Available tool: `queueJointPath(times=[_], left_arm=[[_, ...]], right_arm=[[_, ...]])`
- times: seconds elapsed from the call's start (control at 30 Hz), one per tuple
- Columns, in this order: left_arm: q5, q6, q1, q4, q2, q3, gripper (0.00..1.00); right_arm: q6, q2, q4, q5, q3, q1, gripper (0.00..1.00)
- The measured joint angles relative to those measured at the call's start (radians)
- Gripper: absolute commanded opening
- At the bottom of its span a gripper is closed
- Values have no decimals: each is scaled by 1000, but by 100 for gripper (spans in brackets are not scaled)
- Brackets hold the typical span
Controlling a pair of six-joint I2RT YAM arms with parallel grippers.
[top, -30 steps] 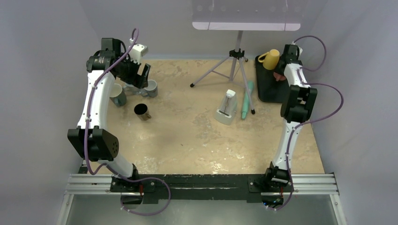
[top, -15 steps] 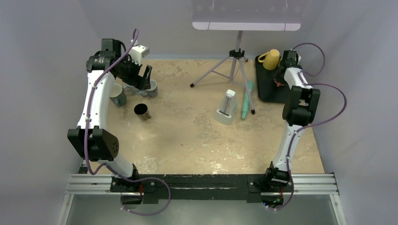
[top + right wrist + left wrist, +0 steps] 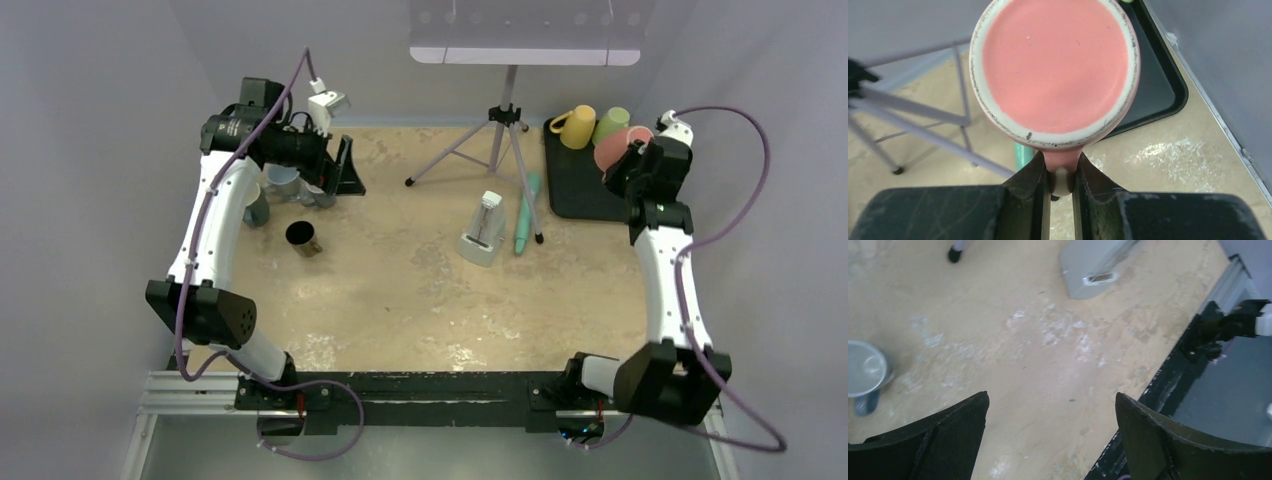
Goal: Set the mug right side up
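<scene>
Pink ceramic is what your right gripper (image 3: 1062, 176) is clamping. Its fingers (image 3: 1030, 185) are pinching in narrow on the handle of the pink mug (image 3: 1055, 67), and the wrist camera is looking straight at the mug's flat base with its pale unglazed ring. You are holding the mug above the black tray (image 3: 1160, 95) at the far right of the table (image 3: 400, 290). From overhead it is showing tipped on its side just in front of the gripper, near a yellow mug (image 3: 577, 126) and a green mug (image 3: 611, 123) that are standing on the tray's far end.

Your left gripper (image 3: 1048, 440) is hanging with its jaws spread wide and nothing between them — only bare tabletop is showing in the gap, with a grey mug (image 3: 865, 370) off to one side. Overhead, that arm is reaching over the far left of the table, beside a second grey mug (image 3: 255, 205) and a dark cup (image 3: 301, 237).

Between the two arms a tripod (image 3: 505, 130) is standing, and a white device (image 3: 483, 230) is standing and a teal bottle (image 3: 527, 215) is lying by its legs.
</scene>
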Motion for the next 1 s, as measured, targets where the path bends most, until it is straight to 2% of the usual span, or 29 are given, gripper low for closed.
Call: queueJointPath(times=[0.1, 0.2, 0.37, 0.47, 0.67, 0.83, 1.0], left_arm=[[84, -56, -77, 5, -3, 32, 100], [212, -201, -126, 100, -29, 13, 100], [357, -503, -143, 358, -97, -92, 96], [408, -658, -169, 515, -112, -159, 94], [496, -1008, -207, 856, -114, -336, 91], [533, -1161, -207, 1037, -119, -347, 87], [556, -1265, -205, 1188, -142, -374, 79]], right_arm=[[16, -187, 8, -78, -80, 5, 0], [49, -315, 8, -183, -135, 54, 0], [153, -446, 48, -328, -194, 315, 0], [250, -490, 132, -389, -234, 452, 0], [408, -428, 365, -392, -246, 660, 0], [464, -291, 490, -388, -227, 771, 0], [489, -176, 545, -391, -195, 821, 0]])
